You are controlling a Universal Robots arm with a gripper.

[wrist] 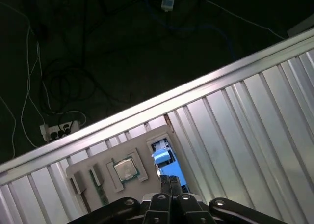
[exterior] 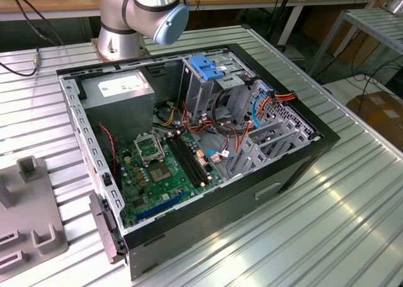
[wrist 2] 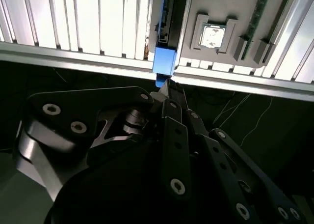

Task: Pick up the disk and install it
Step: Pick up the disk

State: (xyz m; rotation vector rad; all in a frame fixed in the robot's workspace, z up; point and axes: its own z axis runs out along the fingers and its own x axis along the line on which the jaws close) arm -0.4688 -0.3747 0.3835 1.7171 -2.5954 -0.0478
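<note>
The disk (wrist 2: 164, 61) stands on edge in a grey fixture tray (wrist 2: 196, 31), a thin dark slab with a blue plastic rail at its near end. It appears in both wrist views, and in the first wrist view its blue rail (wrist: 163, 157) sits beside a processor chip. My gripper (wrist 2: 167, 85) hangs well above the tray, in line with the blue end of the disk, shut with nothing between its fingers. In the first wrist view the fingertips (wrist: 166, 183) are pressed together over the disk's blue rail.
An open computer case (exterior: 296, 167) lies on the ribbed metal table (exterior: 340, 236), with a drive cage and blue handle (exterior: 211, 67), a power-supply box (exterior: 119, 89) and a green motherboard (exterior: 164, 174). The tray (exterior: 31, 224) holds a processor chip (wrist: 126, 169) and memory sticks (wrist 2: 260, 17) near the table edge.
</note>
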